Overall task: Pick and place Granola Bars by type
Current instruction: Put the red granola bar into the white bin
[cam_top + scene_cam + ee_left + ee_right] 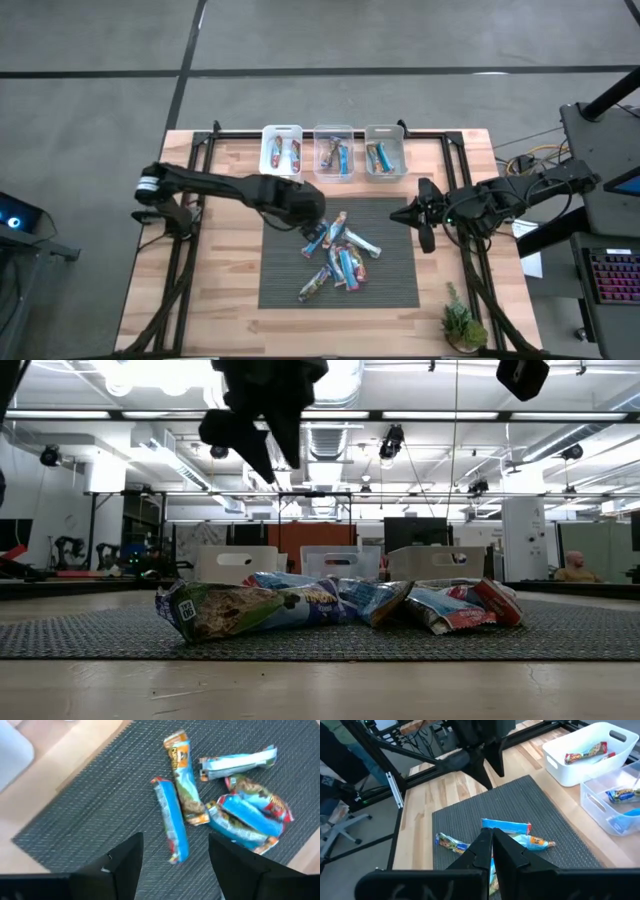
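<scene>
Several Granola Bars (336,258) lie in a loose heap on the dark mat (285,280) at the table's middle; most wrappers are blue, some with red or orange print. My left gripper (312,228) hangs open above the heap's far left end, pointing steeply down, clear of the bars (250,445). In the left wrist view its gripper (172,862) stands over a blue bar (172,820) that lies flat on the mat beside an orange-ended one (182,777). My right gripper (420,215) waits shut in the air at the mat's right edge (491,845).
Three small bins stand in a row at the far edge: a white one (282,148) and two clear ones (333,150) (385,150), each with bars inside. A small potted plant (462,322) sits at the near right corner. Bare wood lies on both sides of the mat.
</scene>
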`<state>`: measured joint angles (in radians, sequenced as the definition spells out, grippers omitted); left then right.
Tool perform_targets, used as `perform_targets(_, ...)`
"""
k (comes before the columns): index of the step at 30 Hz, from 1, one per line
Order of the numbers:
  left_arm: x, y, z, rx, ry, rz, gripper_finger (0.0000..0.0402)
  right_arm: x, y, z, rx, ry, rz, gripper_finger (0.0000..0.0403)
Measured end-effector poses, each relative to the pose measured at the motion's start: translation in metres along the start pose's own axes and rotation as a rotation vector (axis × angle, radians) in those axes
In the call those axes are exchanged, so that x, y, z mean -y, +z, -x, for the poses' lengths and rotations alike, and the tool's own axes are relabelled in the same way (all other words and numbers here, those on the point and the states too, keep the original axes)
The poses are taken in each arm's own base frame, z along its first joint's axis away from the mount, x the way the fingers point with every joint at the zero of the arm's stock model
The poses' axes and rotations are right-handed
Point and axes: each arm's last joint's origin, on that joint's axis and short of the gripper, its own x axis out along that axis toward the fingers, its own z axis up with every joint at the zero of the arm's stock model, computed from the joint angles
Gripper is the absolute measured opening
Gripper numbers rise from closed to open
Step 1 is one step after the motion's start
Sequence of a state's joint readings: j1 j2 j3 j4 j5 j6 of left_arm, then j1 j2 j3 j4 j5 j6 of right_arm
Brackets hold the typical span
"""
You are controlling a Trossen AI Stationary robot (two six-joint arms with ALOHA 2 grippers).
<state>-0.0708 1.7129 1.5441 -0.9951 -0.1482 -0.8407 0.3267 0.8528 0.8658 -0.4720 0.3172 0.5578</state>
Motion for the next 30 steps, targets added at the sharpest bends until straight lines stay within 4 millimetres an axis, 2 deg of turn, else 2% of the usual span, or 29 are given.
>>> perform_targets(8,0.015,0.005,-0.032,-0.085,0.035,0.049,0.0206,0.001,-0.002,0.000,-0.021,-0.014,-0.015,0.0009)
perform_targets(16,0.017,-0.001,-0.062,-0.156,0.104,0.053,0.0207,0.002,-0.002,0.000,-0.025,-0.016,-0.016,0.0009)
perform_targets(30,0.025,-0.001,-0.096,-0.155,0.085,-0.010,0.0207,0.003,-0.004,0.000,-0.039,-0.026,-0.041,0.0009)
